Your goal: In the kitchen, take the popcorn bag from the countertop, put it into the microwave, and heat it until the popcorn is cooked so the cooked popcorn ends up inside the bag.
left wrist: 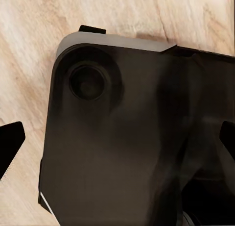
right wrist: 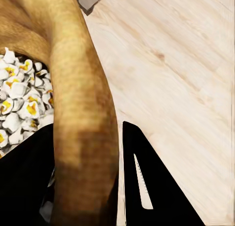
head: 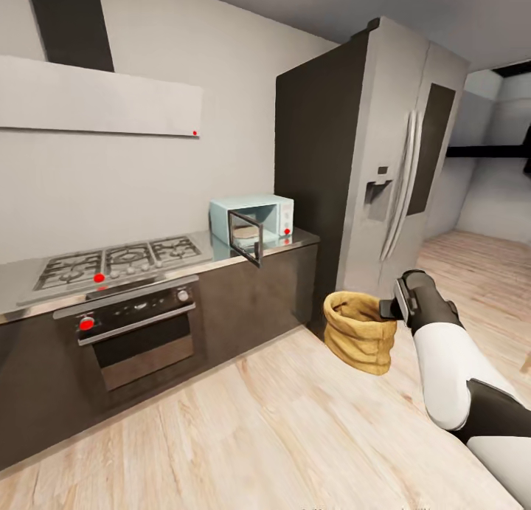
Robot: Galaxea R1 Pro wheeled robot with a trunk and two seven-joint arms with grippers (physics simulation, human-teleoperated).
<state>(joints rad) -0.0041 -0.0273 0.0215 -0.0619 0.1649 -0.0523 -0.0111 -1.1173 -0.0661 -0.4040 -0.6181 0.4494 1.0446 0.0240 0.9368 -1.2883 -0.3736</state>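
The right pincer (head: pixel 391 308) is clamped on the rolled rim of the popcorn bag (head: pixel 359 333), held upright over the wooden floor (head: pixel 243 429), one finger inside and one outside. The microwave (head: pixel 254 226) stands ahead and to the left, at the right end of the surface (head: pixel 295 238), door open. The left pincer is open.

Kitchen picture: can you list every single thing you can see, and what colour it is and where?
popcorn bag: one, tan-brown, held up over the wooden floor; white and yellow popcorn inside
microwave: one, pale blue, door open, on the countertop's right end
countertop: one, grey steel, along the wall
gas hob: one, black grates, left of the microwave
oven: one, steel and black, under the hob
range hood: one, grey, above the hob
fridge: one, silver and dark, right of the counter
floor: pale wood
right gripper: black, pinching the bag's rim
left gripper: black fingertips at the picture's edges, over a dark robot part
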